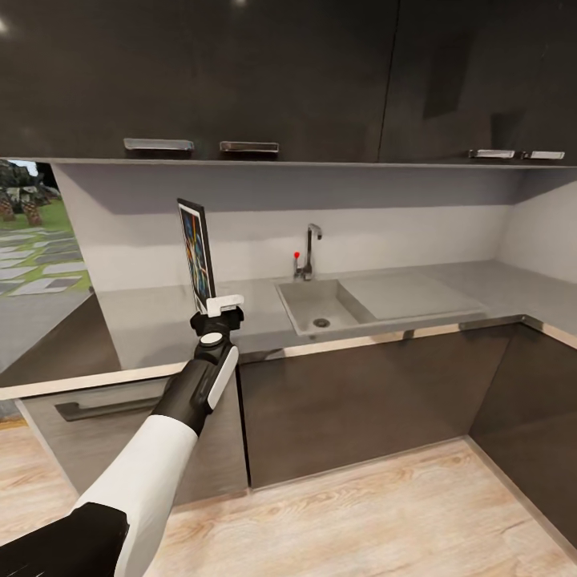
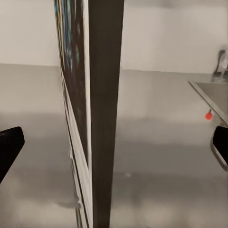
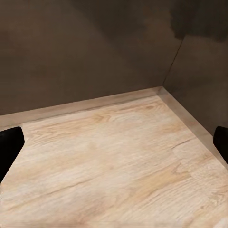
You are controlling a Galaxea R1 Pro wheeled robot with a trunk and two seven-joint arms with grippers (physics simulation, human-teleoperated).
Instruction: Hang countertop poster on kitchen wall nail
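Poster [image 1: 196,255]: stiff, thin, likely light; stood upright near the surface's [image 1: 152,324] front edge.
Left claw [image 1: 218,307]: apart, around its bottom edge.
Right claw [image 3: 114,142]: apart, empty.

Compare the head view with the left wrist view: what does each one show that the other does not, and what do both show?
Head view alone: the left arm reaching to the poster, which stands upright above the kitchen countertop, the left gripper at its lower edge, the dark upper cabinets, and the wooden floor.

Left wrist view alone: the poster's frame seen edge-on between the two dark fingertips, which stand wide apart from it.

Both: the poster, the grey countertop, the sink and the tap with its red spot.
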